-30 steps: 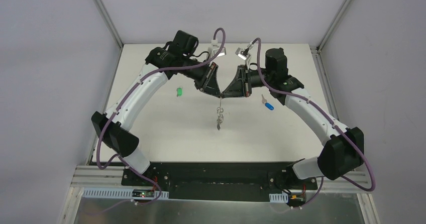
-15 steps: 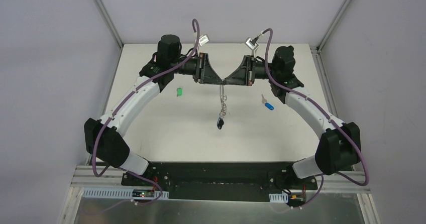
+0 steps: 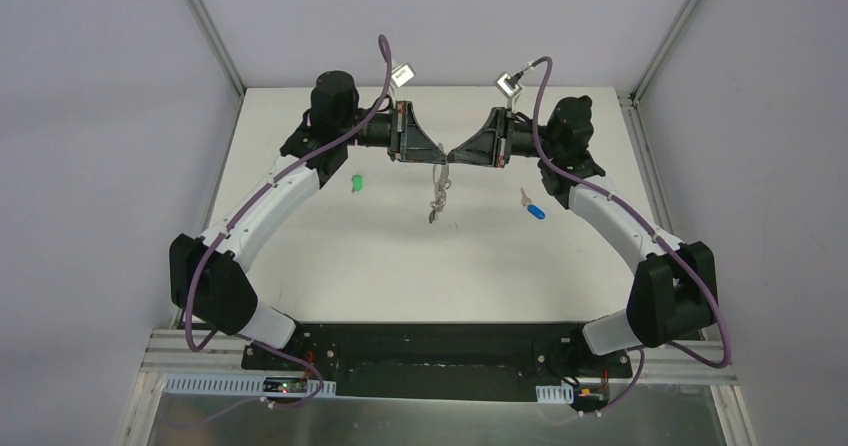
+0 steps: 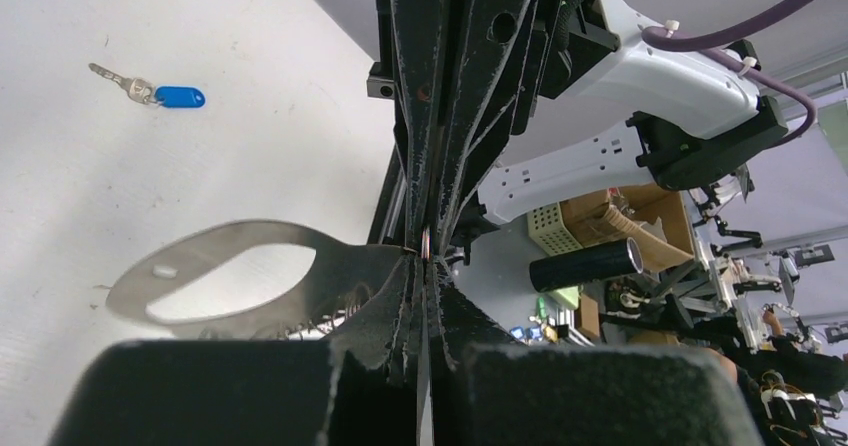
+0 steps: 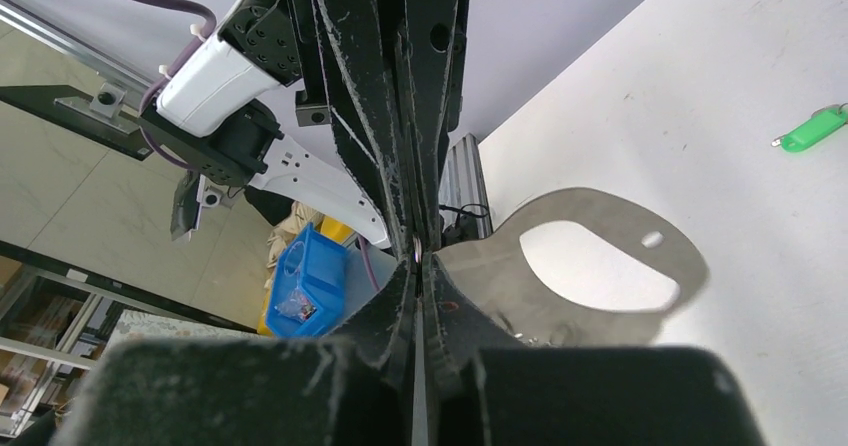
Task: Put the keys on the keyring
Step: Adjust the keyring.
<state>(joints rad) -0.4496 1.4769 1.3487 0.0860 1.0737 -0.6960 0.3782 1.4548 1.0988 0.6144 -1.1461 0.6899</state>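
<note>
Keyring (image 3: pixel 437 191) hangs in mid-air over the far-middle of the table (image 3: pixel 330 256), pinched at its top, chain and dark tag dangling. Left gripper (image 3: pixel 438 154) and right gripper (image 3: pixel 456 156) meet tip to tip, fingers level, both closed tight on the keyring. Wrist views show the grey loop (image 4: pixel 250 234) (image 5: pixel 600 206) just beside the clamped tips. Both arms arch inward, elbows out. Green key (image 3: pixel 355 182) lies on the table to the left and blue key (image 3: pixel 535 209) to the right, both well apart from it.

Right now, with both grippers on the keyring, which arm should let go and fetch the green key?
Left, likely. The green key lies near the left gripper, on its side of the table; the right gripper, shut on the keyring, could hold it alone.
</note>
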